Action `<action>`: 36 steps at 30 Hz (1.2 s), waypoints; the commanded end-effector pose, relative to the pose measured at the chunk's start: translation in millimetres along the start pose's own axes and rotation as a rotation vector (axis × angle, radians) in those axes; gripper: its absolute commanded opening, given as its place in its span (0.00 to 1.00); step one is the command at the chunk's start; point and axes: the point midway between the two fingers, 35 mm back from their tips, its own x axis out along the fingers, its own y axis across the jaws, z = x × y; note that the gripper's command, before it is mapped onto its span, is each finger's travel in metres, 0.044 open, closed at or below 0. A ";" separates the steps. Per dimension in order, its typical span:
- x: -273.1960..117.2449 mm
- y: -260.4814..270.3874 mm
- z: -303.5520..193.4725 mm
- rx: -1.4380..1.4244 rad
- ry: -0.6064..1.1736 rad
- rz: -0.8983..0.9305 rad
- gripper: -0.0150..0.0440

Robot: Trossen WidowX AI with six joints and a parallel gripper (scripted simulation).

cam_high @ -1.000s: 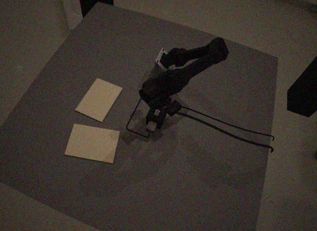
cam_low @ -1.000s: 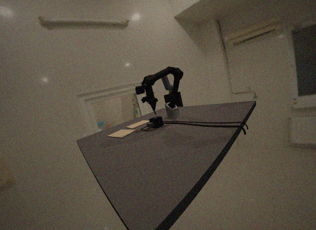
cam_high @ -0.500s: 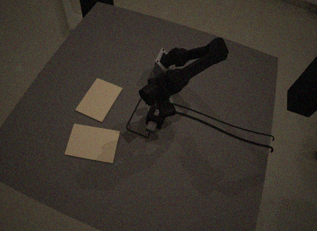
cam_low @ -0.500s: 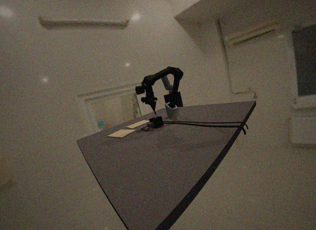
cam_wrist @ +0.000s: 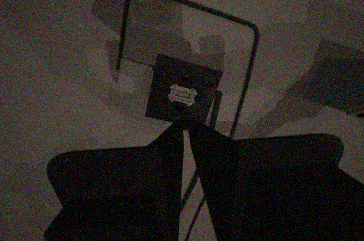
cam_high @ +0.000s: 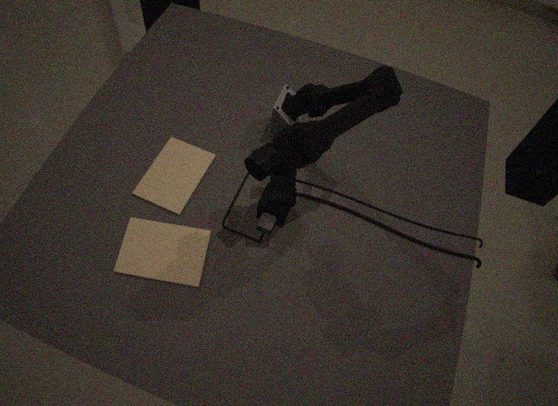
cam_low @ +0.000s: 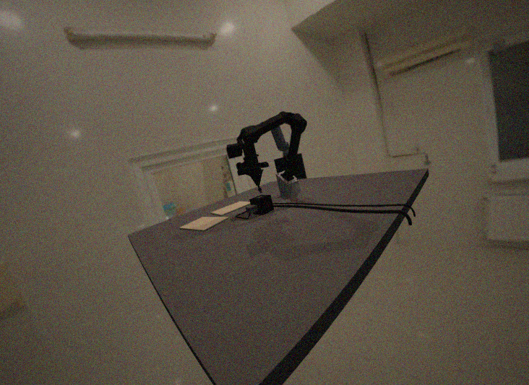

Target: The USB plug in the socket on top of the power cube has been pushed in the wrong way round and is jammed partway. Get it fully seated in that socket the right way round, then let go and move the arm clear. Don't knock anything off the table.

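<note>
The black power cube (cam_low: pixel 264 205) (cam_wrist: pixel 162 69) stands on the table. Its pale metallic socket (cam_wrist: pixel 182 95) shows on the top face, with no plug visible in it. My gripper (cam_low: pixel 259 188) (cam_wrist: pixel 185 124) points down, a little above the cube. Its fingertips are nearly together, shut on the USB plug, which is dark and mostly hidden by the fingers; which way round it faces I cannot tell. In the wrist view the tips lie over the cube's near edge, beside the socket. In the top view the arm covers most of the cube.
A grey side plug (cam_high: pixel 266 222) sits at the cube's side, with a black cable loop (cam_high: pixel 235 200) (cam_wrist: pixel 192 4) around it. Two cables run right over the table's edge. Two pale flat boards (cam_high: pixel 174 176) (cam_high: pixel 162 252) lie to the left. The arm's base stands behind.
</note>
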 end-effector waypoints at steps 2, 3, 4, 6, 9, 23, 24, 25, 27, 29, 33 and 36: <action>0.1 0.2 0.2 0.125 -0.001 0.001 0.25; 0.1 0.2 0.2 0.151 -0.001 0.001 0.25; 0.1 0.2 0.2 0.177 -0.001 0.001 0.25; 0.1 0.2 0.2 0.229 -0.001 0.001 0.25; 0.1 0.2 0.2 0.303 -0.001 0.001 0.25; 0.1 0.2 0.2 0.318 -0.001 0.001 0.25; 0.1 0.2 0.2 0.316 -0.001 0.001 0.25; 0.2 0.2 0.2 0.316 -0.002 0.001 0.25; 0.4 0.2 0.3 0.316 -0.003 0.000 0.25; 0.6 0.1 0.5 0.316 -0.005 0.000 0.25; 1.1 0.1 0.7 0.316 -0.008 0.000 0.25; 1.4 0.0 0.9 0.316 -0.011 -0.001 0.25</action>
